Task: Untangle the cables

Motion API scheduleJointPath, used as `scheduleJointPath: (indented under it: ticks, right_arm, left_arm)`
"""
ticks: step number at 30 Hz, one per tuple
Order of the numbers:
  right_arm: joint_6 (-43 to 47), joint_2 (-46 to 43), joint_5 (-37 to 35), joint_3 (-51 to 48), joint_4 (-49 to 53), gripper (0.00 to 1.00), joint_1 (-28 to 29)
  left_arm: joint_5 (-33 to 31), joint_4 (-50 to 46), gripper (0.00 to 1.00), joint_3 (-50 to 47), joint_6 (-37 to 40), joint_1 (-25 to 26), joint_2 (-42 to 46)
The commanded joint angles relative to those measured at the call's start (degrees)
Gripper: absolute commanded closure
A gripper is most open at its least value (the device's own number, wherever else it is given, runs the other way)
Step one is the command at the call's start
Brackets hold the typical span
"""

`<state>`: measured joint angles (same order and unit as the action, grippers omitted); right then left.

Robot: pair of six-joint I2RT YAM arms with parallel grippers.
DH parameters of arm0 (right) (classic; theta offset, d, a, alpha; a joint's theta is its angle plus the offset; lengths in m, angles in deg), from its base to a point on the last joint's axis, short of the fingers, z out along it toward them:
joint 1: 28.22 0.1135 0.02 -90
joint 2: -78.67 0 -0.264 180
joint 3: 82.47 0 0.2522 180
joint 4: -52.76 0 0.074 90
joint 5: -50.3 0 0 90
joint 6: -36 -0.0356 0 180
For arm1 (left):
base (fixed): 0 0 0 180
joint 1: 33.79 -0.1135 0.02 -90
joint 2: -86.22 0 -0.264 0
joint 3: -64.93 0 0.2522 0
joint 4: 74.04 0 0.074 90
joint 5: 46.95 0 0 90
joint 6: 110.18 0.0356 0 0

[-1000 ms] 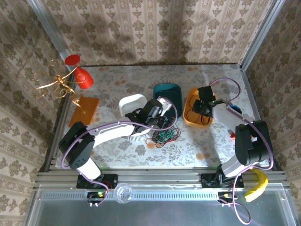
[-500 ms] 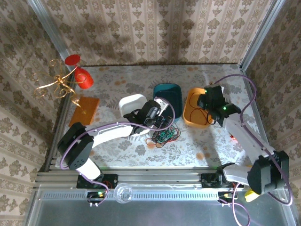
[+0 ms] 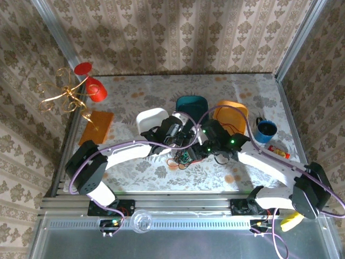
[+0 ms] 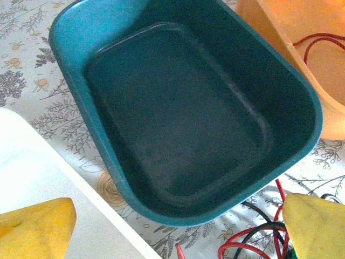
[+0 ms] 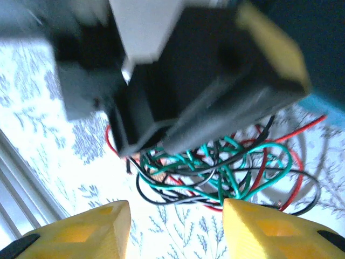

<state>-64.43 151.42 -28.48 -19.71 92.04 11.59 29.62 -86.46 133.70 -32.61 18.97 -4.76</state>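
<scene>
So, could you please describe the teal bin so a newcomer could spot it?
On the floral table, three shallow bins sit in a row. The teal bin is the middle one, between the white bin and the orange bin; it is the only dark one, and it is empty.

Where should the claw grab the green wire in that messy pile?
Probably the green wire's big round loop, which bulges out on the right side of the pile of cables in the right wrist view. It arches clear of the knotted middle there. The open right claw could move in from that outer side and close across just that one strand.
</scene>
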Motion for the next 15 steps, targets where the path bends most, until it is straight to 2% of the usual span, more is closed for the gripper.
scheduleJointPath:
  ticks: [1, 5, 9, 15]
  right_arm:
    - [4.06, 3.54, 2.45, -1.15, 4.85, 0.51, 0.09]
    - [3.51, 6.31, 4.17, -0.92, 6.66, 0.54, -0.07]
    - [2.77, 9.47, 4.86, -0.33, 7.18, 0.55, -0.41]
    - [0.11, 14.52, 4.78, 0.84, 7.19, 0.56, -2.38]
  left_arm:
    - [-0.96, -3.53, 0.00, -1.14, -0.48, -0.37, 3.05]
    - [1.60, -4.84, 0.02, -1.66, 1.63, 0.11, 3.44]
    - [0.59, -5.99, 0.02, -1.48, 3.44, 2.08, 2.70]
    - [2.55, -7.08, 0.04, -1.31, 4.21, 3.76, 1.77]
